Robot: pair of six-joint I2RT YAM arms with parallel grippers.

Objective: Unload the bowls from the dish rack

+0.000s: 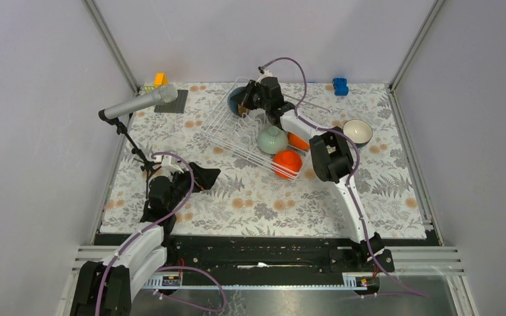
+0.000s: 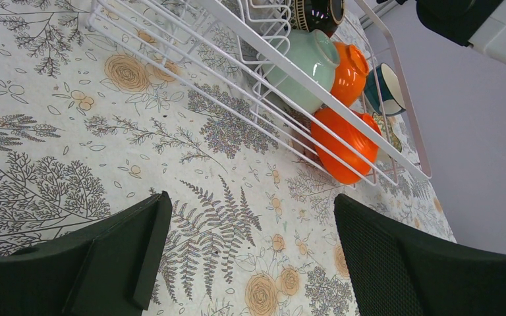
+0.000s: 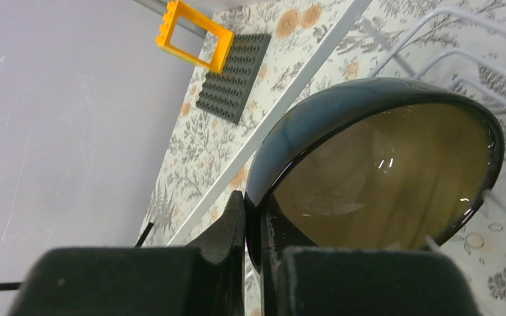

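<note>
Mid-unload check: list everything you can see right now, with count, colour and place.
dish rack: one, white wire, mid-table towards the back
orange bowls: two, in the rack's right end
mint bowl: one, pale green, in the rack beside the orange ones
dark bowl: one, brownish inside, at the rack's far corner
teal bowl: one, white inside, on the table right of the rack
microphone: one, grey, on a black stand, left
studded mat: one, dark grey, back left
yellow block: one, behind the mat
blue block: one, back right
left gripper: open, over the tablecloth
right gripper: shut on the dark bowl's rim
</note>
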